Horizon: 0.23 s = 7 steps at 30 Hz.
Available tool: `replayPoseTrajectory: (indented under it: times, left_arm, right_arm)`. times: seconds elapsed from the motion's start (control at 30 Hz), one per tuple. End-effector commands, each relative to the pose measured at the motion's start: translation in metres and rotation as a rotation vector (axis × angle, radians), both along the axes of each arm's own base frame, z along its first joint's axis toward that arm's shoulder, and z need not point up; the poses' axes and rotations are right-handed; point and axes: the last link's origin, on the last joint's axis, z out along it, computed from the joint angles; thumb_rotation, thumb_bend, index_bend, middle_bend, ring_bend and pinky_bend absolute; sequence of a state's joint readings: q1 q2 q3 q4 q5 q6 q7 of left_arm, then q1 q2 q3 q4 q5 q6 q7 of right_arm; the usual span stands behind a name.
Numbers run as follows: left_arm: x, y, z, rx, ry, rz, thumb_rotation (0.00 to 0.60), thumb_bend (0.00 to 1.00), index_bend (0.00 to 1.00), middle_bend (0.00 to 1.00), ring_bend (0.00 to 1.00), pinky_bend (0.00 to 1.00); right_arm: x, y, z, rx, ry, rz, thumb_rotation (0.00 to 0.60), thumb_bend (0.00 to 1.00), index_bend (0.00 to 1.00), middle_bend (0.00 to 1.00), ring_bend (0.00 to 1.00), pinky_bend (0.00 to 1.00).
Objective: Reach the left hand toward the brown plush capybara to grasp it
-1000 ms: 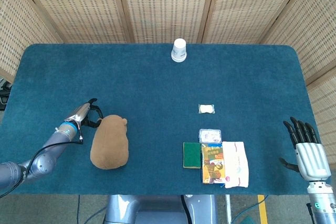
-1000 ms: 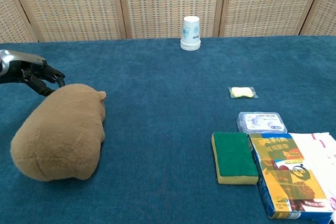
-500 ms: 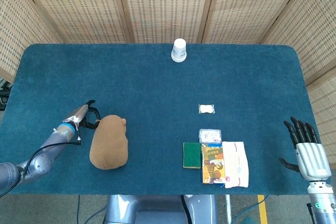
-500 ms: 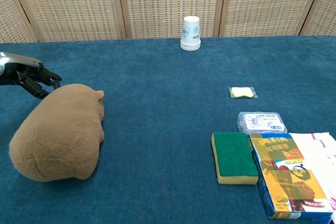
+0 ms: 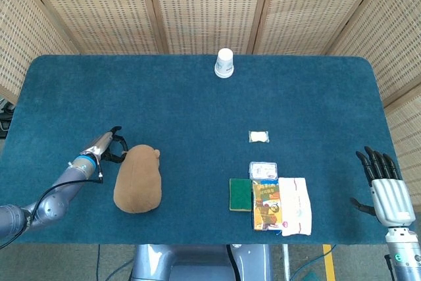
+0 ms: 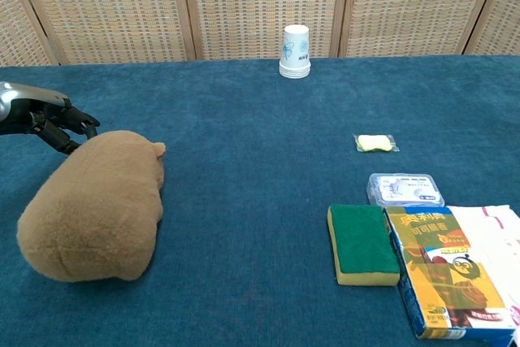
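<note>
The brown plush capybara (image 5: 138,179) lies on the blue tablecloth near the front left, its head pointing away from me; the chest view shows the capybara (image 6: 93,205) large at the lower left. My left hand (image 5: 109,143) is just left of its head, fingers curved toward the plush, fingertips touching the upper left side of the head. In the chest view the left hand (image 6: 50,118) has dark fingertips (image 6: 80,125) right at the top of the head; I cannot tell whether they grip any part of it. My right hand (image 5: 384,187) hangs open off the table's front right corner, fingers straight.
A stack of paper cups (image 5: 224,62) stands at the far middle edge. Right of centre lie a small yellow packet (image 5: 258,137), a clear plastic box (image 5: 263,170), a green sponge (image 5: 241,194), a printed carton (image 5: 266,205) and a white cloth (image 5: 297,205).
The left hand shifted a little left along the capybara's head, then came back slightly right. The plush shifted a touch with it. The right hand has not moved.
</note>
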<state>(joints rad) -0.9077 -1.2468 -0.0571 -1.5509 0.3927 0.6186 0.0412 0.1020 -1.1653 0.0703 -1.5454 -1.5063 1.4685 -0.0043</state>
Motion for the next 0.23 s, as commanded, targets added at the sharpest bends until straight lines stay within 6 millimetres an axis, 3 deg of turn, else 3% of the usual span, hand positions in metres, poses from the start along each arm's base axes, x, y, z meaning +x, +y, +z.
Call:
replayPoseTrajectory:
  times: [0.03, 0.23]
  left_arm:
    - [0.0008, 0.0002, 0.0012, 0.002, -0.004, -0.001, 0.6, 0.47, 0.6, 0.0, 0.0, 0.0]
    - [0.0019, 0.0, 0.0065, 0.009, -0.005, -0.007, 0.6, 0.47, 0.6, 0.0, 0.0, 0.0]
  right_arm:
    - [0.0001, -0.0001, 0.0002, -0.002, -0.001, 0.0, 0.6, 0.18, 0.08, 0.0, 0.0, 0.0]
    - [0.0015, -0.0006, 0.0004, 0.0, -0.005, 0.0, 0.6, 0.18, 0.08, 0.0, 0.0, 0.0]
